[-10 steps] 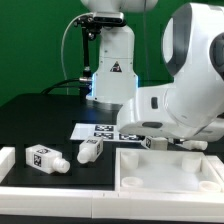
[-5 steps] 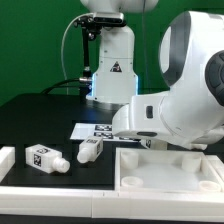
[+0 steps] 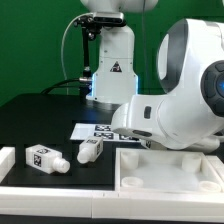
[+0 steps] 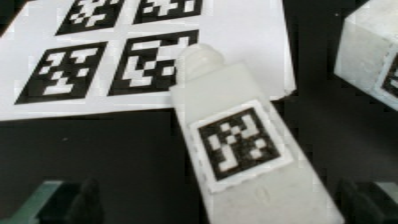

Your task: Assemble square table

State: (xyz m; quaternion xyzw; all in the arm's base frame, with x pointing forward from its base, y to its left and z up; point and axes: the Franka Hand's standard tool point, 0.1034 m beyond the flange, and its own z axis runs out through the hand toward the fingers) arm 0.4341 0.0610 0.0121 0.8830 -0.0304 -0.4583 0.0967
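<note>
Item 1: the flat square white plastic table top [image 3: 176,171], tray-like with a raised rim, lies on the black table [image 3: 40,120] at the exterior view's lower right. No leg is fitted to it.

Item 2: 2 short blocky white plastic legs with black-and-white square tags lie loose on their sides to the exterior view's left of the top. The left leg [image 3: 43,157] is well apart from the top. The middle leg [image 3: 90,150] lies between the left leg and the top, just in front of the marker board [image 3: 98,130], and touches neither leg nor top.

Item 3: a long white border rail [image 3: 50,190] runs along the near edge of the table.

Item 4: the white Franka arm [image 3: 175,110] reaches low over the area behind the table top and hides its own gripper in the exterior view.

Item 5, wrist view: a 3rd leg, the tagged leg [image 4: 224,125], lies on its side with its tag facing the camera. Its narrow end overlaps the edge of the marker board [image 4: 111,52].

Item 6: the gripper [image 4: 205,198] is spread wide. Its dark fingertips [image 4: 63,196] stand 1 on each side of the tagged leg, with a gap on both sides, and grip nothing.

Item 7: a further white plastic piece [image 4: 366,58] is cut off by the edge of the wrist view; I cannot tell which part it is.
</note>
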